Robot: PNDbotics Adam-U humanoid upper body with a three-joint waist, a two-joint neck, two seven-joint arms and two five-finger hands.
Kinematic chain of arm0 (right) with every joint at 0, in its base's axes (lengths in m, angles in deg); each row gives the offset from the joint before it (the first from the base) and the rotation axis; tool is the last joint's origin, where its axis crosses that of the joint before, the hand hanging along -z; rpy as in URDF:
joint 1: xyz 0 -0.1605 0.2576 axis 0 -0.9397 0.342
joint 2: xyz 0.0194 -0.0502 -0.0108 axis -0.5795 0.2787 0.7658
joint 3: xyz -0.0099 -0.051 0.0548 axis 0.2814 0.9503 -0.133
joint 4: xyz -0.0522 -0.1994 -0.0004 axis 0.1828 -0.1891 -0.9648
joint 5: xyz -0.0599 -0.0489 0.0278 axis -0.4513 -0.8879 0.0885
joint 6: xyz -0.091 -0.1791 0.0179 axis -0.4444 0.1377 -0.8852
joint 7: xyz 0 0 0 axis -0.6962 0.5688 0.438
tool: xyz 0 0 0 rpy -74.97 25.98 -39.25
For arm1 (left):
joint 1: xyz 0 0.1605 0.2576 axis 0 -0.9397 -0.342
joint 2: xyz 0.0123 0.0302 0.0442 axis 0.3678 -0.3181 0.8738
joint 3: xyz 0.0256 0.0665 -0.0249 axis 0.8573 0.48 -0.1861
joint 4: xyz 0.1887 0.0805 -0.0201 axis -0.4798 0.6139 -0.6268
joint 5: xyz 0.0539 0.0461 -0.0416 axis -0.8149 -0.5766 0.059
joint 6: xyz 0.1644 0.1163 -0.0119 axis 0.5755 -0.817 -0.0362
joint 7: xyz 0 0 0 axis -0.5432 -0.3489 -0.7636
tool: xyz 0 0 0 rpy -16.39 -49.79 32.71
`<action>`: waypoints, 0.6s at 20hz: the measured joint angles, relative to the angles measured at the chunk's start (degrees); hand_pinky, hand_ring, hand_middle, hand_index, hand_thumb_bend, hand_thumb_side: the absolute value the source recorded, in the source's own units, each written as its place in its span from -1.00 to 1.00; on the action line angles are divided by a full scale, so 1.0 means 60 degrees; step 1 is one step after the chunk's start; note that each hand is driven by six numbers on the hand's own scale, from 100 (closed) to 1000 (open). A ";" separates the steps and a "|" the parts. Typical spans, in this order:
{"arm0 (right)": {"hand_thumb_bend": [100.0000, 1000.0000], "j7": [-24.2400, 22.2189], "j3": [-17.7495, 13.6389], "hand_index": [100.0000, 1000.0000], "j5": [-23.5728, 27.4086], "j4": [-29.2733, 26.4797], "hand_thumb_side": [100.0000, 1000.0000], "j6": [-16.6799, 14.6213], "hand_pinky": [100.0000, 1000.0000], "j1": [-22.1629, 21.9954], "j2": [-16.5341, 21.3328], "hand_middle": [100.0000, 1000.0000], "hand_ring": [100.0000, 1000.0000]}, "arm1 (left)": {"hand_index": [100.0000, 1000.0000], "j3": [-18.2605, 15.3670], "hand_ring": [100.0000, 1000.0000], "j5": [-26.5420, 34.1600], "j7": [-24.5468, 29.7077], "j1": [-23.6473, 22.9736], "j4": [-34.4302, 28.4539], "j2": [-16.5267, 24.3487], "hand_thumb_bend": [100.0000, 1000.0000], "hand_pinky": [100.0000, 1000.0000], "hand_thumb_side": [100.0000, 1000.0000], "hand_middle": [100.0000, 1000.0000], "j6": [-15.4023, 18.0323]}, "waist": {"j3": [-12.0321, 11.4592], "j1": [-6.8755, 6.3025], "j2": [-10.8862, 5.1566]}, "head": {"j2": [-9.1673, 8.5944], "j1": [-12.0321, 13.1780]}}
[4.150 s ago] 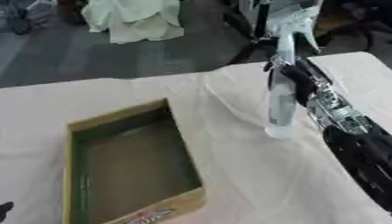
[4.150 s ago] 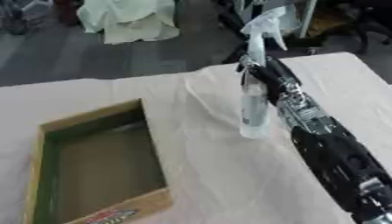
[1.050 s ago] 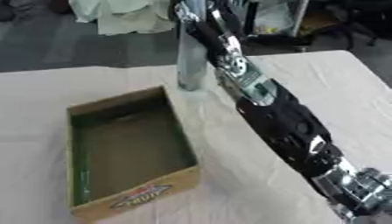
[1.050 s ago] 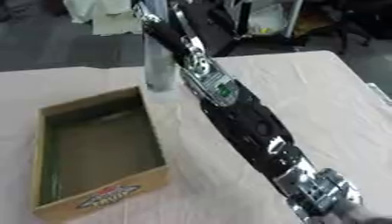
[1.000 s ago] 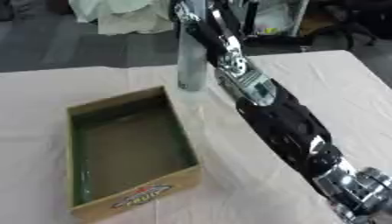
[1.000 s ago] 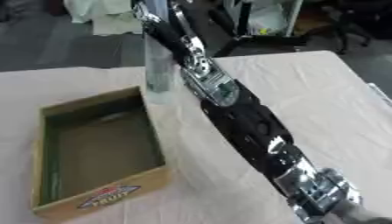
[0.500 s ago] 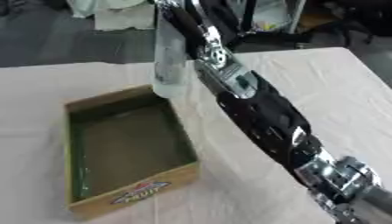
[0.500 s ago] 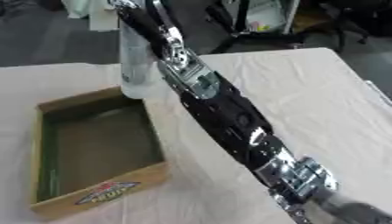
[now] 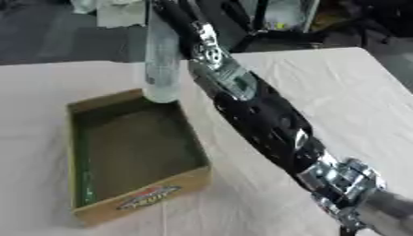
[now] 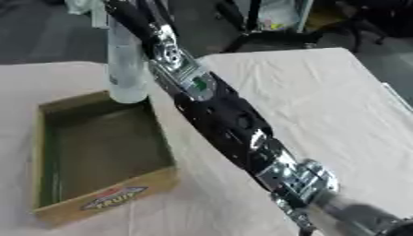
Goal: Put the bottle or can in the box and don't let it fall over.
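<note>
A clear tall bottle (image 9: pixel 161 64) hangs upright with its base just over the far right corner of the cardboard box (image 9: pixel 138 203). My right hand (image 9: pixel 179 19) is shut on the bottle's upper part at the top edge of the view, where the bottle's top is cut off. The black and silver right arm (image 9: pixel 266 129) stretches from the lower right corner diagonally across the table. The box is open at the top, has a dark green inside and holds nothing. My left hand shows in neither view.
A wrinkled white cloth covers the table (image 9: pixel 347 92). Past the far edge are dark floor, a chair base (image 10: pixel 266 39) and a pale heap (image 9: pixel 121 11) at the top left. To the right of the arm the cloth is bare.
My right hand has carried the bottle leftwards, from beside the box's far right corner to just over that corner. The box has stayed in place.
</note>
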State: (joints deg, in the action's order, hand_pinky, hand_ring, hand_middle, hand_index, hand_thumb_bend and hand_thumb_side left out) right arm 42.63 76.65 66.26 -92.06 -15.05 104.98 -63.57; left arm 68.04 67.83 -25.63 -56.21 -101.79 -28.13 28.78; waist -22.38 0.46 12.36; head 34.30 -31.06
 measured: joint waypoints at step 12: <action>-1.00 -0.0259 0.0091 -0.26 0.0009 0.0888 -0.18 -0.0319 -0.12 -0.0259 -0.0391 0.03 -0.19 | 0.53 -0.0212 0.74 0.0039 -0.0786 0.0080 -0.0060 -0.0050 -0.86 1.00 0.72 1.00 0.0256 | -0.0097 -0.0009 0.0114 | -0.0551 -0.0390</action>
State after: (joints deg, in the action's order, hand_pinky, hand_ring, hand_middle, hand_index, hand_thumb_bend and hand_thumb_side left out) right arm 41.08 77.19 66.32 -86.74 -16.97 103.43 -65.92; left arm 66.77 68.06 -30.35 -55.73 -102.15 -28.43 30.32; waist -22.96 0.40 13.04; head 31.00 -33.41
